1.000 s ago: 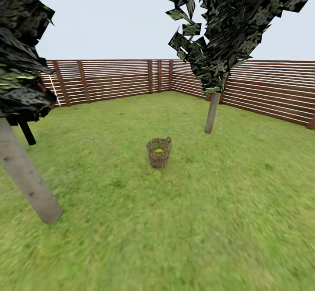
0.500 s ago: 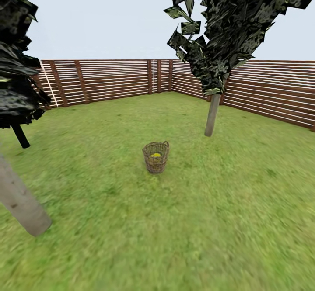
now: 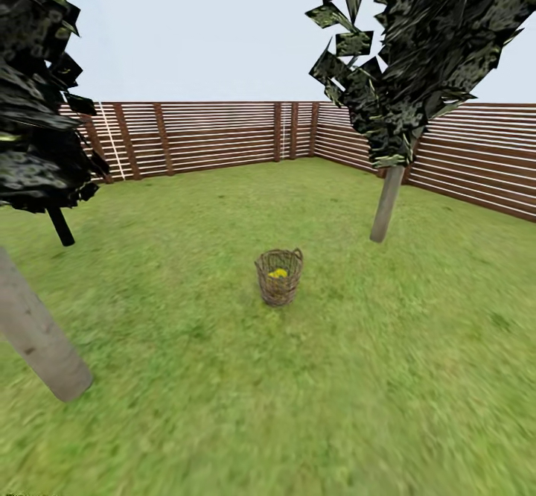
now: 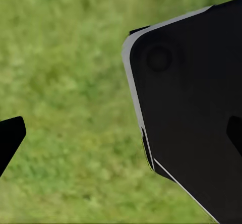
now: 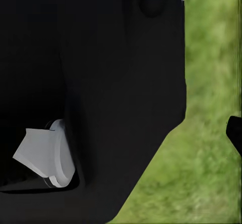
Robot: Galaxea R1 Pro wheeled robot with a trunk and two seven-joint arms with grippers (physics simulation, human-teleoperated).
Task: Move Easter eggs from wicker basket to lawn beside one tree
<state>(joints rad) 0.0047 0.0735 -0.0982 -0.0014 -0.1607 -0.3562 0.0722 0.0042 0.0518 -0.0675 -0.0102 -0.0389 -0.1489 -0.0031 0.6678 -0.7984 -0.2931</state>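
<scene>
Easter eggs (image 3: 278, 273) lie in wicker basket (image 3: 279, 278) on lawn (image 3: 223, 377).

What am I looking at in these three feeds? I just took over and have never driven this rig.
You are driving a simulated wheeled robot with two arms. The big picture comes from its head camera, looking forward and down over the lawn of a fenced garden. The wicker basket stands on the grass ahead, with yellow Easter eggs showing inside; how many cannot be told. A pale grey-trunked tree stands beyond it to the right, another pale trunk close by at the left, and a wooden fence runs behind. The two small pictures come from the wrist cameras: dark robot housing over blurred grass. Whether either end effector is open cannot be told, and nothing is seen held.
</scene>
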